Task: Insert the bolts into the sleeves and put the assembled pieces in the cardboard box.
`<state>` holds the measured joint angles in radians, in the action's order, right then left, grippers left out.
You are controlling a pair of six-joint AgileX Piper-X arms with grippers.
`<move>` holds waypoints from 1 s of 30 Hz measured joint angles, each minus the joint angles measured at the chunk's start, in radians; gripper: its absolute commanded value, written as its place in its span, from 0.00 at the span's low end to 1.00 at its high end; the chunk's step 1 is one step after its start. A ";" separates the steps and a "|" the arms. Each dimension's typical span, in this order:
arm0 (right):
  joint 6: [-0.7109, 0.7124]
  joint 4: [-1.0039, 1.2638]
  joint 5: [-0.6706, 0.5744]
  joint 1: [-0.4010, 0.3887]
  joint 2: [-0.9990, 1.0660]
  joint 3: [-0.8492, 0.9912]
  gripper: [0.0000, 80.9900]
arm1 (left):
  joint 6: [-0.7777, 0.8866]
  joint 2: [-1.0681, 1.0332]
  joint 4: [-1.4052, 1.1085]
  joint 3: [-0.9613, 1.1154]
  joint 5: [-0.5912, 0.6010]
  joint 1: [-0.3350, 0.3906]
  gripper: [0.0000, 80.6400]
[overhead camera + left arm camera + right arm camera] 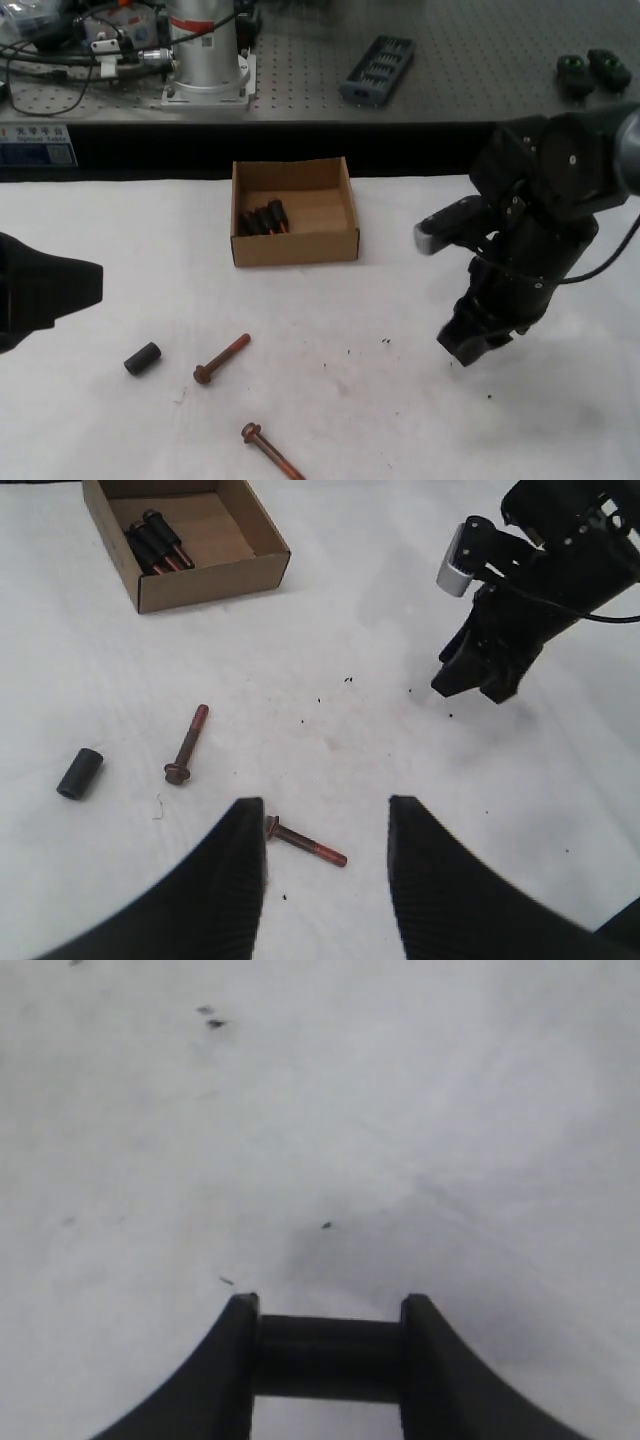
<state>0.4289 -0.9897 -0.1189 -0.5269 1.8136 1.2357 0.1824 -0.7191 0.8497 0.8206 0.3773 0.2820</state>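
Two fingers of the R pincer [330,1328] are closed on a dark cylinder, which we take for a sleeve. The held sleeve [330,1360] sits crosswise btw the fingers w/ an end against each, bore hidden from us. We read the grip as a way to keep it steady until a bolt comes. W/ the ends covered it prob. needs regripping first; can't tell. The pincer hangs low over bare white cloth [450,1110], well apart from the other parts.

The L pincer [325,805] is about half open and empty. The near bolt [305,842] lies on the cloth well away from it, seen through its gap, head showing just beside one finger. We judge it's idle, not lined up to take that bolt, i.e. the partner for the held sleeve.

Farther out lie the far bolt [187,744] and, near it, the loose sleeve [80,773]. Both are flat on the cloth, not touching: material for one more assy.

Beyond them the cardboard box [295,248] stands open-topped w/ several assembled pieces [265,218] bunched toward one side. So the job looks partly done, approx two sets left.
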 measured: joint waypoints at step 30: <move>-0.813 -0.041 0.085 -0.057 -0.003 -0.001 0.45 | 0.000 0.000 0.000 0.000 0.000 0.000 0.37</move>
<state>-0.3844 -1.0311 -0.0342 -0.5841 1.8106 1.2346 0.1824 -0.7191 0.8497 0.8206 0.3773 0.2820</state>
